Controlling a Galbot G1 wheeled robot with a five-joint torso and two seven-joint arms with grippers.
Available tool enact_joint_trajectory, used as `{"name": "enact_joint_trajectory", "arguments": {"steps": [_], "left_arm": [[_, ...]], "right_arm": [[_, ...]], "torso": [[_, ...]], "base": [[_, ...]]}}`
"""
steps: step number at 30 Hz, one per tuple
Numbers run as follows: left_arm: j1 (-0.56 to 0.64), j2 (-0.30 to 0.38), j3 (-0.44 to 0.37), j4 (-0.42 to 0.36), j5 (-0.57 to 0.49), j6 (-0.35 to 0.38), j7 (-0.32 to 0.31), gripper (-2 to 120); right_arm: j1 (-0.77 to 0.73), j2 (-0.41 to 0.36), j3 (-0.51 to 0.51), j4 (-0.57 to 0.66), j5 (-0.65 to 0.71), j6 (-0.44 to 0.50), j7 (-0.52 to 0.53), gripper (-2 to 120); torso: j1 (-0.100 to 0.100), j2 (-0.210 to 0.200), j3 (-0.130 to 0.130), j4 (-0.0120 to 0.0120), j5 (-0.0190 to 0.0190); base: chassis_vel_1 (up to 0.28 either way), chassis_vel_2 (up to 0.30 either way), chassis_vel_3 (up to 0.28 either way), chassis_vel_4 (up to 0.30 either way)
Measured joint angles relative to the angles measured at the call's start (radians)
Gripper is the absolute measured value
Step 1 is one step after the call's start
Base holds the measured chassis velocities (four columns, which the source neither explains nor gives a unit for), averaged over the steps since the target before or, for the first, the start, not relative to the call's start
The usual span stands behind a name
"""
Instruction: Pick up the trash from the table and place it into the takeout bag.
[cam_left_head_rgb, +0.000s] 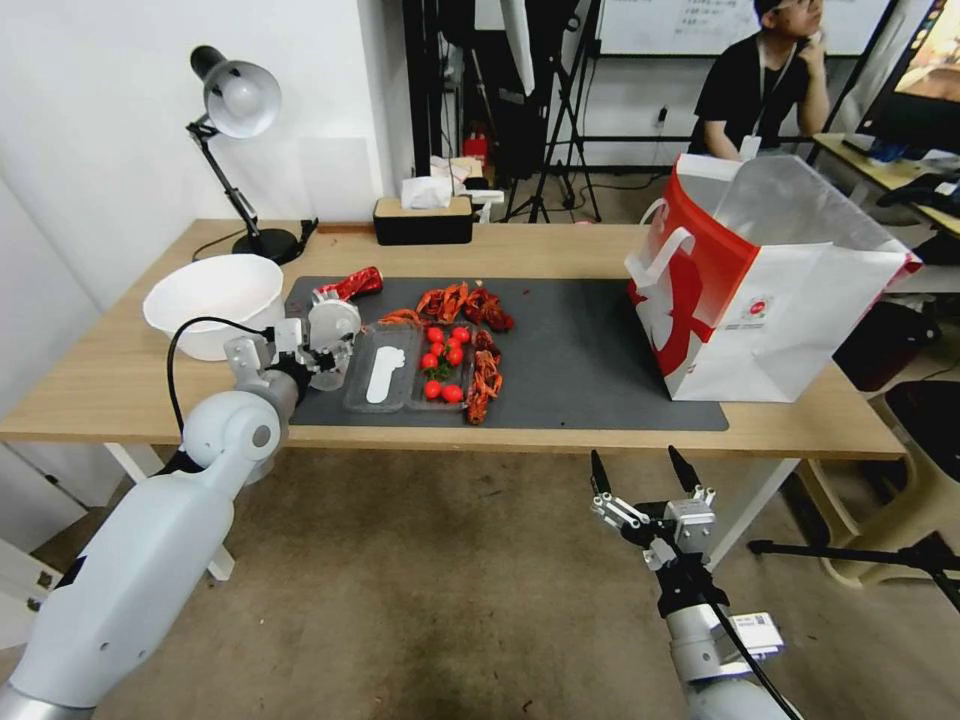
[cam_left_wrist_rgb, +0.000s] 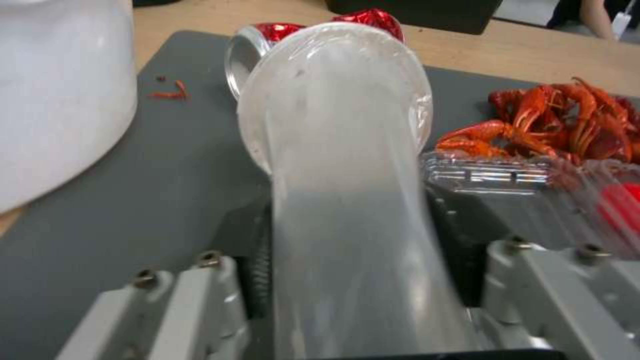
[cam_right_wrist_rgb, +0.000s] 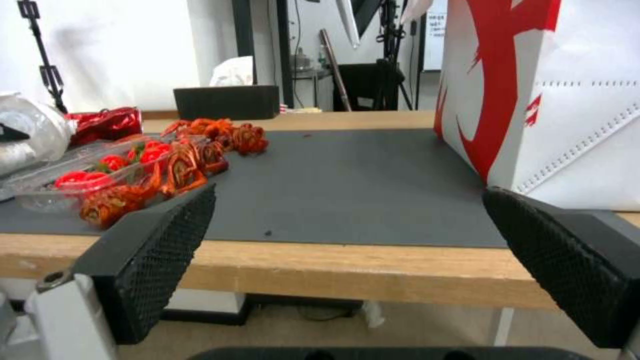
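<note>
The left gripper (cam_left_head_rgb: 322, 352) reaches over the near left end of the dark grey mat (cam_left_head_rgb: 580, 350) on the long light-wood table (cam_left_head_rgb: 100, 390), and its fingers are clamped on a clear lidded plastic cup (cam_left_wrist_rgb: 340, 165). In the left wrist view the cup runs lengthwise out from between the two jaws, its body pinched on both sides and its round lidded end pointing away from the wrist; whether its lower side touches the mat is hard to judge. Just beyond the cup's lid lies a crushed red can (cam_left_head_rgb: 352, 284) with a silvery end, resting on the mat's far left corner. A large white round bowl (cam_left_head_rgb: 214, 302) stands on the bare wood just beside the mat's left edge, close to the gripper. On the cup's other side sits a clear plastic tray (cam_left_head_rgb: 410, 368) with small red tomatoes and a white lump in it, and red crayfish shells (cam_left_head_rgb: 465, 302) lie heaped around its far and right edges.

The big white paper takeout bag with red side panels (cam_left_head_rgb: 780, 330) stands upright and open at the right end of the mat, foil lining showing at its mouth, well apart from the cup.

The right gripper (cam_left_head_rgb: 645, 468) is held slightly above table height in front of the table's near edge, its black textured fingers (cam_right_wrist_rgb: 167, 250) spread wide with nothing between them.
</note>
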Motion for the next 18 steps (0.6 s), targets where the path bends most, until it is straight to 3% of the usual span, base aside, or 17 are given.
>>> {"name": "enact_joint_trajectory", "arguments": {"steps": [4, 6, 9, 15, 18], "left_arm": [[0.007, 0.006, -0.01, -0.038, -0.068, -0.018, 0.002, 35], [0.006, 0.022, -0.024, -0.093, -0.091, -0.03, 0.007, 28], [-0.003, 0.036, -0.028, -0.127, -0.115, -0.034, 0.014, 24], [-0.084, 0.091, -0.014, -0.223, -0.272, -0.053, 0.066, 9], [-0.116, 0.095, 0.003, -0.236, -0.319, -0.057, 0.077, 3]], "right_arm": [[0.0, 0.004, -0.001, -0.003, -0.003, 0.001, 0.0, 100], [0.0, 0.006, -0.001, -0.003, -0.005, 0.002, 0.0, 100], [-0.001, 0.007, -0.001, -0.002, -0.008, 0.002, 0.0, 100], [-0.013, 0.019, -0.002, 0.012, -0.023, 0.003, 0.0, 100], [-0.019, 0.024, -0.002, 0.016, -0.03, 0.004, 0.0, 100]], "torso": [[0.0, 0.0, 0.0, -0.0003, -0.0016], [0.0, 0.0, 0.0, -0.0003, 0.0002], [0.0, 0.0, 0.0, -0.0001, -0.0006], [0.0, 0.0, 0.0, -0.0002, -0.0003], [0.0, 0.0, 0.0, -0.0003, -0.0002]], "base": [[0.0, 0.0, 0.0, 0.0], [0.0, 0.0, 0.0, 0.0], [0.0, 0.0, 0.0, 0.0], [0.0, 0.0, 0.0, 0.0], [0.0, 0.0, 0.0, 0.0]]}}
